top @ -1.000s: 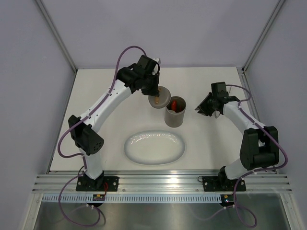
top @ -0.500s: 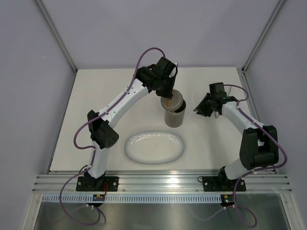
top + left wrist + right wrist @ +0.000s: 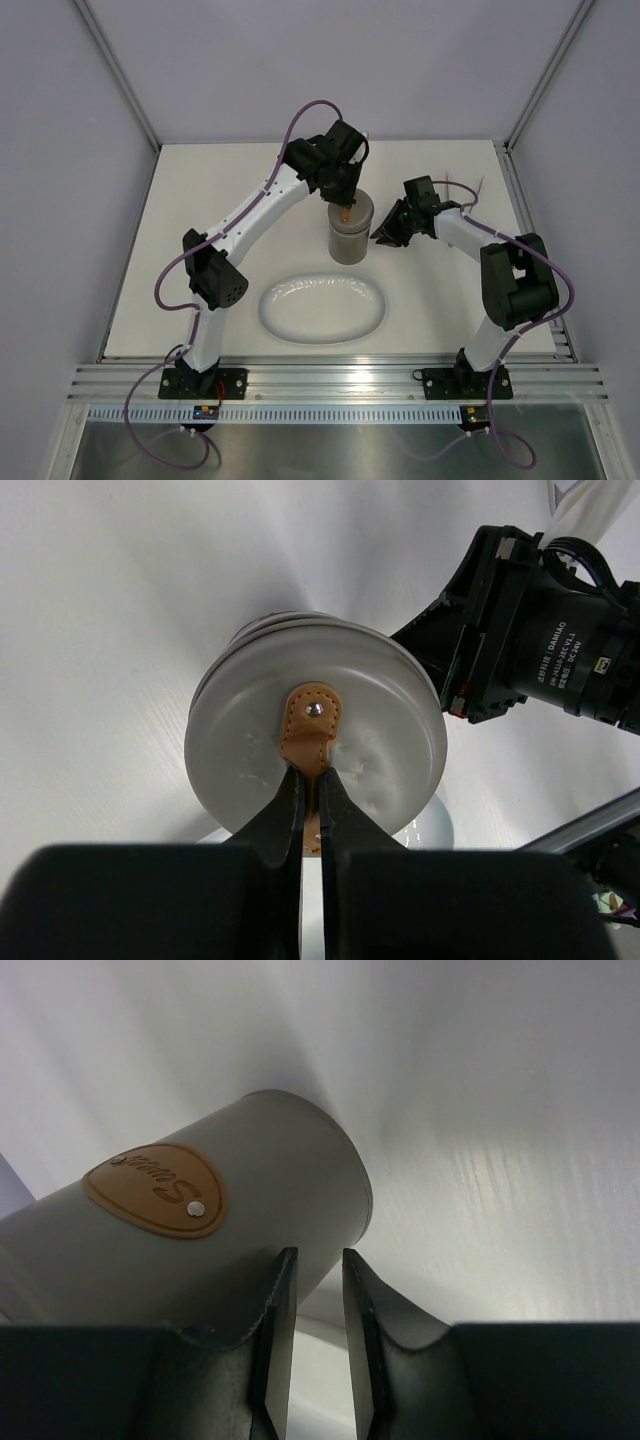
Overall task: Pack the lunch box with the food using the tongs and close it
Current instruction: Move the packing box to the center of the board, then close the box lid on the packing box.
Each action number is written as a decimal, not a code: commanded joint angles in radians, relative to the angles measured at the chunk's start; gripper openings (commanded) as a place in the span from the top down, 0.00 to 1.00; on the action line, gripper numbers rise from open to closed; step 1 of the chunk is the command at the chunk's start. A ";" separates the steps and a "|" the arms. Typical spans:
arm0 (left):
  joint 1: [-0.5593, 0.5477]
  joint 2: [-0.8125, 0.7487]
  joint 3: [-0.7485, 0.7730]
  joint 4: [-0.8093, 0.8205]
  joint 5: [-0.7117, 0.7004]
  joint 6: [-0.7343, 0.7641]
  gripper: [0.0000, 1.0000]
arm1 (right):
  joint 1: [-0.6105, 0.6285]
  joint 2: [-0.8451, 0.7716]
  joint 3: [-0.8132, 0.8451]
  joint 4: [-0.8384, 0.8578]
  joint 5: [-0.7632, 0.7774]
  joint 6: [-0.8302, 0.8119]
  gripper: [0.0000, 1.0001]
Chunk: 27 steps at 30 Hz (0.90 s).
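The lunch box [image 3: 347, 245] stands upright at the table's middle, a dark grey cylinder with a tan oval badge [image 3: 160, 1188] on its wall. Its round grey lid [image 3: 390, 710] sits on top of it. My left gripper [image 3: 310, 772] comes down from above, shut on the lid's tan handle [image 3: 310, 720]. My right gripper [image 3: 378, 238] is at the box's right side, low down. Its jaws [image 3: 314, 1252] stand a narrow gap apart with nothing between them, the tips against the box wall. The food is hidden under the lid. I cannot make out the tongs for certain.
A white oval plate [image 3: 322, 308] lies in front of the lunch box, nearer the arm bases. A thin pale sliver [image 3: 478, 186] lies behind the right wrist near the back right edge. Metal frame posts rise at the table's back corners.
My left gripper carried the lid rightward and set it over the lunch box. The right gripper moved left up to the box's side, and the box shifted slightly left.
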 commanded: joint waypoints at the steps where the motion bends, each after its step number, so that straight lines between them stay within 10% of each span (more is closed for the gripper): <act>1: -0.001 -0.013 0.036 0.000 -0.021 0.027 1.00 | -0.003 -0.044 0.043 -0.015 0.036 -0.017 0.68; 27: -0.001 0.071 0.036 0.031 -0.004 0.002 1.00 | -0.003 -0.182 -0.047 -0.079 0.131 -0.044 0.67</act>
